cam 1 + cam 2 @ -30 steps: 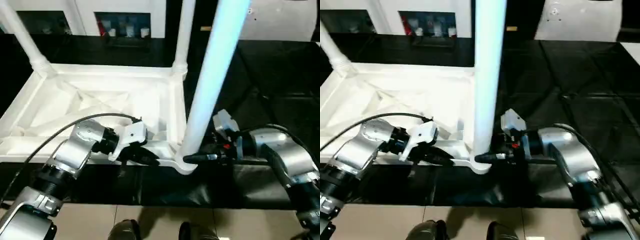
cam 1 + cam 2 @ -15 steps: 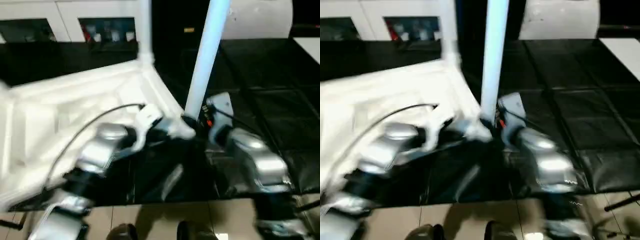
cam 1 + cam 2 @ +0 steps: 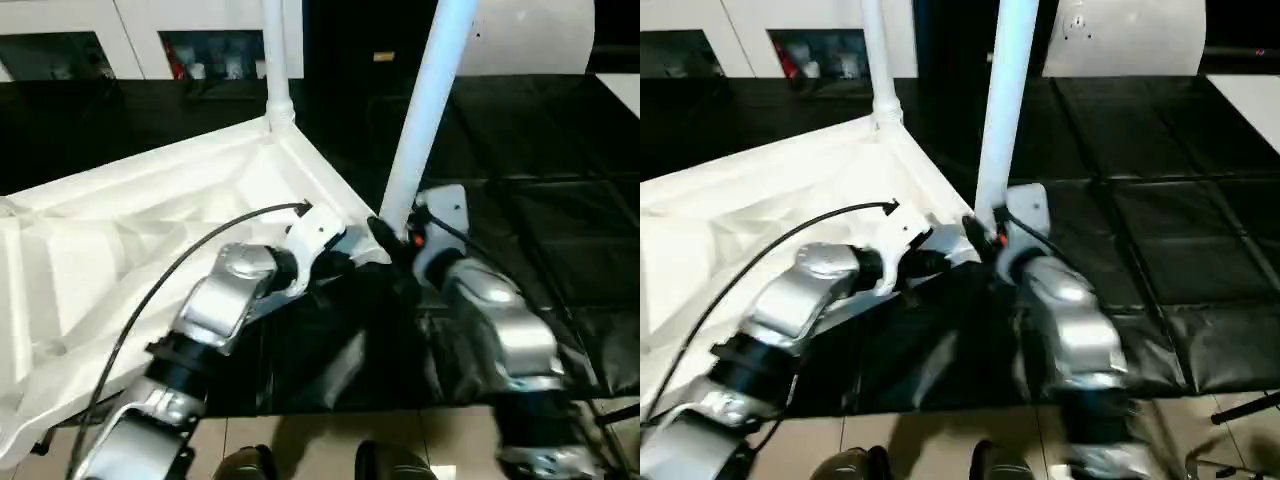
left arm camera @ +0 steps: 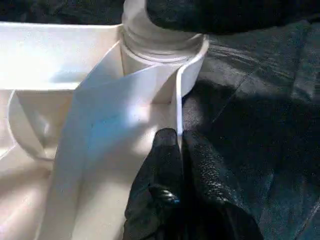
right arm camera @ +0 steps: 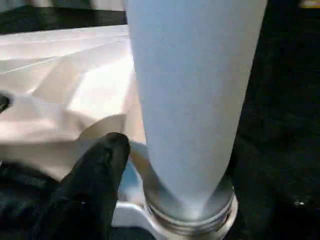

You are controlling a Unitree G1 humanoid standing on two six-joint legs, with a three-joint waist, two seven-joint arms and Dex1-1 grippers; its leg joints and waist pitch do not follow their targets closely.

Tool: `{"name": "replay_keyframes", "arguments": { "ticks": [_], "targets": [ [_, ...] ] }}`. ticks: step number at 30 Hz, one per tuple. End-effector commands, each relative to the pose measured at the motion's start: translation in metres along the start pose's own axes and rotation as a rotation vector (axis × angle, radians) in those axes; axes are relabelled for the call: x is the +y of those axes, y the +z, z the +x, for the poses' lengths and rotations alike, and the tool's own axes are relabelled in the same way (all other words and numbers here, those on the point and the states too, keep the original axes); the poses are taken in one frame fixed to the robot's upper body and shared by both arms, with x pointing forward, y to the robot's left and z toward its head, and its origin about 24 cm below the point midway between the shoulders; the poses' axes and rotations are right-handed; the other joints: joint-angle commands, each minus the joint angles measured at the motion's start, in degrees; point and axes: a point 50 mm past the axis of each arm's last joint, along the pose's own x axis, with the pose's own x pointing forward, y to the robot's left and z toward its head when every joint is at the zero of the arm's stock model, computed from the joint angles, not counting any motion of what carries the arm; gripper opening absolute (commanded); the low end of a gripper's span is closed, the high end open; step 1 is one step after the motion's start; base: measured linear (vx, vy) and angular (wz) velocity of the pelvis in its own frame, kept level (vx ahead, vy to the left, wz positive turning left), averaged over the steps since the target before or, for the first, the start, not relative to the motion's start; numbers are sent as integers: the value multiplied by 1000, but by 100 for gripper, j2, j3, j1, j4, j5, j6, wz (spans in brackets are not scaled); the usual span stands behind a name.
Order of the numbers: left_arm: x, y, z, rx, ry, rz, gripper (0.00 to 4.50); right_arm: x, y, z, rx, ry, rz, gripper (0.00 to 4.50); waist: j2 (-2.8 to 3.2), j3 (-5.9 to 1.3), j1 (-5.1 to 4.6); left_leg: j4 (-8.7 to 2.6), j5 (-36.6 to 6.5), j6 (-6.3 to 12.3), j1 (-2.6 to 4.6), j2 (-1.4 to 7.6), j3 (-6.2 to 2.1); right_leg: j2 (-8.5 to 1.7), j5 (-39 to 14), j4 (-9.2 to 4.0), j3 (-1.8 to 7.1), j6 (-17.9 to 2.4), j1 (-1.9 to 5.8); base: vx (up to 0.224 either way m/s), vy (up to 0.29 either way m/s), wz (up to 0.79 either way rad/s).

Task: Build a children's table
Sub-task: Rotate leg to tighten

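One black mat (image 3: 540, 190) under the upturned table top (image 3: 130, 240).

- The table top (image 3: 130, 240) is white, its upturned underside crossed by a pattern of raised ribs of the same white.
- The near leg (image 3: 425, 110) is white with a faint bluish tint along its length; the far leg (image 3: 275, 60) is plain white.
- The floor mat (image 3: 540, 170) is black, divided into large squares by thin seams.
- The strip of floor (image 3: 300, 450) nearest the robot is beige tile.
- The left end effector (image 4: 175, 165) has black fingers; its mount is white and the forearm silver, with a black cable.
- The right end effector (image 5: 95, 175) has black fingers, a silver forearm and a small red spot by the wrist.
- The cabinet (image 3: 140, 30) is white with dark glass fronts.
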Motion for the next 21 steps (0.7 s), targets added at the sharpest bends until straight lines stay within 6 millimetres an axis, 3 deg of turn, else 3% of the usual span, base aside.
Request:
{"name": "replay_keyframes", "arguments": {
  "ticks": [1,3,4,6,10,12,17,21],
  "targets": [
    [-2,-2,-2,-4,-51,34,0,18,-1,0,-13,197,-20,360,-24,-443,18,-279,-243,762,19,370,-136,-538,-103,-264,362,-1440,359,0,0,0],
    [-2,-4,-9,-29,-118,48,0,8,2,-10,-13,249,-82,373,-15,-448,44,-261,-73,919,12,381,-130,-554,243,-221,359,-1562,360,0,0,0],
    [-1,-6,-13,-21,-143,81,0,4,3,-14,-10,281,-104,387,-44,-460,55,-246,-61,972,-2,370,-133,-547,250,-217,338,-1570,390,0,0,0],
    [1,-10,-18,4,-186,122,0,0,3,-20,2,349,-133,398,-22,-442,68,-251,-162,1015,13,388,-132,-540,73,-229,330,-1567,370,0,0,0],
    [4,-16,-30,29,-300,171,0,-6,4,-31,35,496,-230,398,-26,-402,96,-276,-597,852,67,420,-119,-543,-803,-313,330,-1456,323,0,0,0],
    [4,-19,-35,47,-360,185,0,-7,2,-34,52,559,-233,398,-26,-409,105,-287,-648,776,75,430,-125,-544,-932,-315,328,-1471,321,0,0,0],
    [1,-24,-47,96,-525,233,0,-11,3,-38,85,700,-196,372,-23,-449,189,-269,-465,813,83,452,-122,-552,-567,-246,332,-1601,322,0,0,0],
    [0,-26,-51,121,-574,259,0,-12,2,-37,114,752,-176,328,-23,-428,243,-253,-568,771,67,441,-100,-564,-822,-264,338,-1577,308,0,0,0]
  ]
}}
